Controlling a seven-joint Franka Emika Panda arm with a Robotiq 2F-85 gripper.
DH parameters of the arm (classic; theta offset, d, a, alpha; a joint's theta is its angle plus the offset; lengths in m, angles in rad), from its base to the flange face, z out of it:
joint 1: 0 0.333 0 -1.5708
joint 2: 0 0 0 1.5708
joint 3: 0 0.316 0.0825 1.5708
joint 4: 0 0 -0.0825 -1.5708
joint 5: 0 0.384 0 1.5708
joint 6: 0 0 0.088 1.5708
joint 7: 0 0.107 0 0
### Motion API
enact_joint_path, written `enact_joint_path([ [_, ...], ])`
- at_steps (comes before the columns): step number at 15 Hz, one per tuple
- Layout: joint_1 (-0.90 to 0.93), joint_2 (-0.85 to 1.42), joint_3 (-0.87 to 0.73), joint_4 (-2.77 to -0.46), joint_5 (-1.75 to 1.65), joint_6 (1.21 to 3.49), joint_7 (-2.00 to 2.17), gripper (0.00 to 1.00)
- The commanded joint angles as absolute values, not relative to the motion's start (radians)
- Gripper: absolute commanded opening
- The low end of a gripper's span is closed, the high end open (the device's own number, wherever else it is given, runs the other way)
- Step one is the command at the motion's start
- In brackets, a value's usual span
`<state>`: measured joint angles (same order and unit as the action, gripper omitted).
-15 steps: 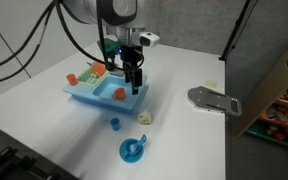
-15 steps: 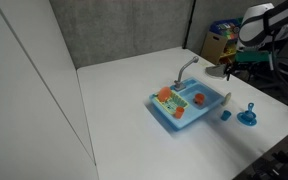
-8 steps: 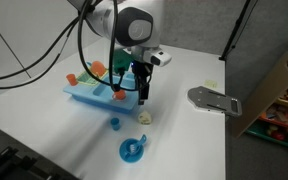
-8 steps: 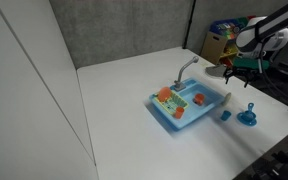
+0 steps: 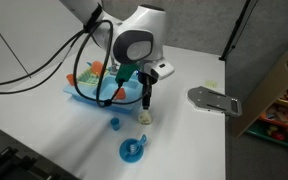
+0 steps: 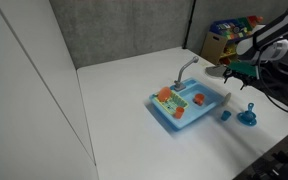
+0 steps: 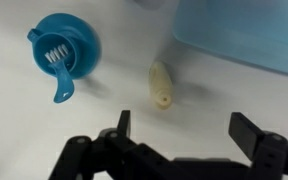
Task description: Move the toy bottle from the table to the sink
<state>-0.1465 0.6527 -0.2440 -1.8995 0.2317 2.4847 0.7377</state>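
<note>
The toy bottle (image 7: pixel 161 84), pale cream and stubby, lies on its side on the white table, just ahead of my gripper (image 7: pixel 187 128) in the wrist view. The jaws stand wide open with only bare table between them. In an exterior view the gripper (image 5: pixel 144 96) hangs just above the bottle (image 5: pixel 146 116), beside the near corner of the light-blue sink (image 5: pixel 90 92). The sink (image 6: pixel 189 106) with its grey faucet (image 6: pixel 185 68) holds orange and red toys. In that view the gripper (image 6: pixel 246 76) is to the right of the sink and I can make out the bottle.
A round blue dish (image 5: pixel 132 150) and a small blue cup (image 5: pixel 114 124) sit on the table near the bottle. A grey flat object (image 5: pixel 214 100) lies towards the table's edge, with a cardboard box (image 5: pixel 274 90) beyond it. The sink's corner (image 7: pixel 254 35) shows in the wrist view.
The arm has swung from over the sink's edge towards the bottle and come lower. The jaws have stayed open. The toys have not moved.
</note>
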Motion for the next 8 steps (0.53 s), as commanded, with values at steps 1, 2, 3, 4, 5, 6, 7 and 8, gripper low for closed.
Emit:
enact_joint_path([
  [1, -0.118, 0.649, -0.263, -1.940, 0.243, 2.554, 0.817, 1.00],
  [2, -0.122, 0.634, -0.253, -1.950, 0.244, 2.546, 0.811, 1.00],
  [3, -0.135, 0.658, -0.248, -1.923, 0.234, 2.532, 0.788, 1.00],
  [4, -0.133, 0.659, -0.248, -1.925, 0.233, 2.532, 0.789, 1.00],
  [5, -0.132, 0.660, -0.248, -1.925, 0.233, 2.532, 0.789, 1.00],
  [6, -0.132, 0.660, -0.248, -1.925, 0.233, 2.532, 0.789, 1.00],
  [7, -0.133, 0.660, -0.248, -1.925, 0.233, 2.532, 0.789, 1.00],
  [8, -0.133, 0.660, -0.248, -1.925, 0.233, 2.532, 0.789, 1.00],
])
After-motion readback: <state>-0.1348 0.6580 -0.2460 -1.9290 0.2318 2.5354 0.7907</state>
